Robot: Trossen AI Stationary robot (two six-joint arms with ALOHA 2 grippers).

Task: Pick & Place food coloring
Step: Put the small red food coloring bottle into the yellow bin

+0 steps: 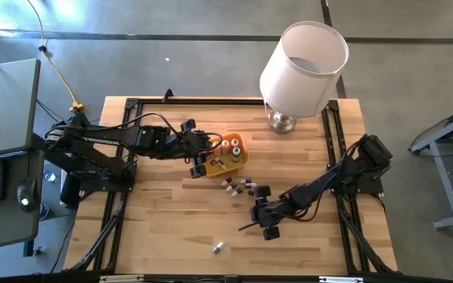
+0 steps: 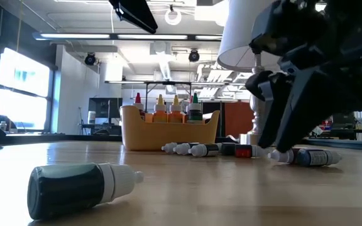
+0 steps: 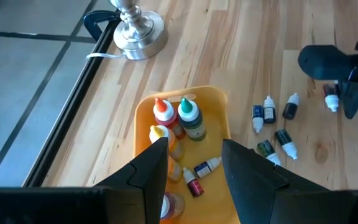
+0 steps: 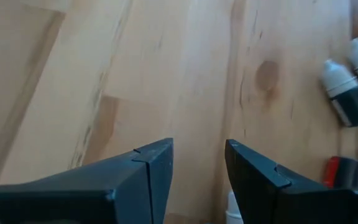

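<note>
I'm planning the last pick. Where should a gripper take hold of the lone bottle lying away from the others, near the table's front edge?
Grip the lone bottle across its dark body, coming straight down. It lies on its side on bare table, with nothing beside it; the white cap end tapers and would probably slip.

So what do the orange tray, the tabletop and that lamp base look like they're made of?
The orange tray looks like moulded plastic: smooth, evenly coloured walls with rounded corners. The tabletop appears to be wood, pale planks with visible grain and a knot, lightly sealed. The lamp base seems polished metal, silvery with bright reflections, though plated plastic can't be excluded.
</note>
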